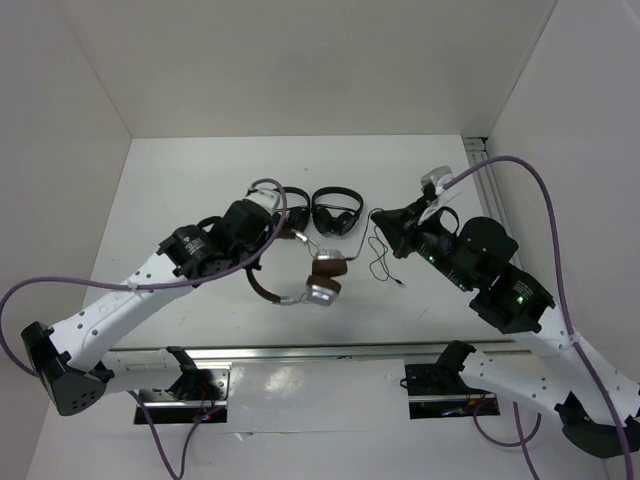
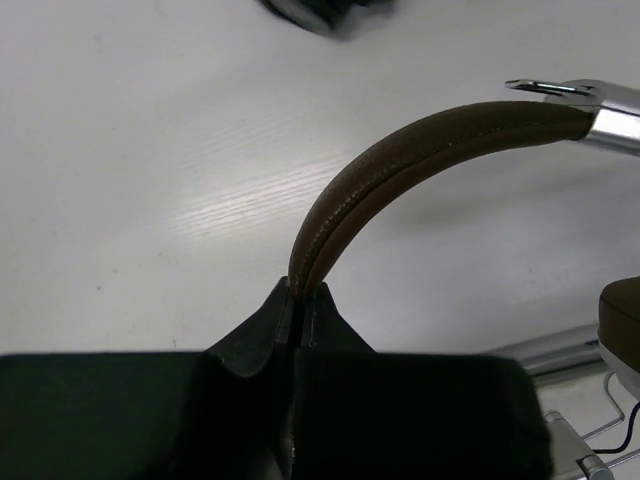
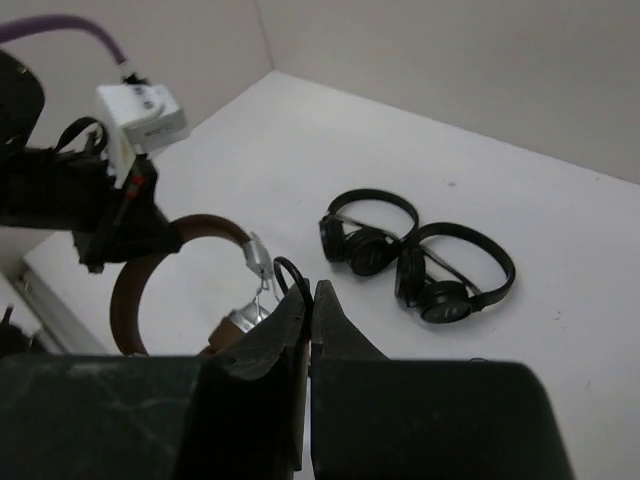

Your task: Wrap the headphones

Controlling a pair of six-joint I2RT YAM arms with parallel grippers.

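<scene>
The headphones (image 1: pixel 300 283), with a brown headband and silver cups, hang above the table near the centre. My left gripper (image 1: pixel 262 235) is shut on the headband; in the left wrist view the fingertips (image 2: pixel 300 298) pinch the brown band (image 2: pixel 400 150) edge-on, with a silver yoke (image 2: pixel 612 112) at the right. My right gripper (image 1: pixel 381 219) is shut on the thin dark cable (image 1: pixel 383 262), whose loose end lies on the table. In the right wrist view the cable (image 3: pixel 290 268) loops out between the jaws of that gripper (image 3: pixel 311 296), with a silver cup (image 3: pixel 243 318) just behind it.
Two smaller all-black headphones (image 1: pixel 295 205) (image 1: pixel 337 212) lie side by side behind the brown pair; they also show in the right wrist view (image 3: pixel 365 235) (image 3: pixel 455 275). An aluminium rail (image 1: pixel 300 352) runs along the near edge. White walls enclose the table on three sides.
</scene>
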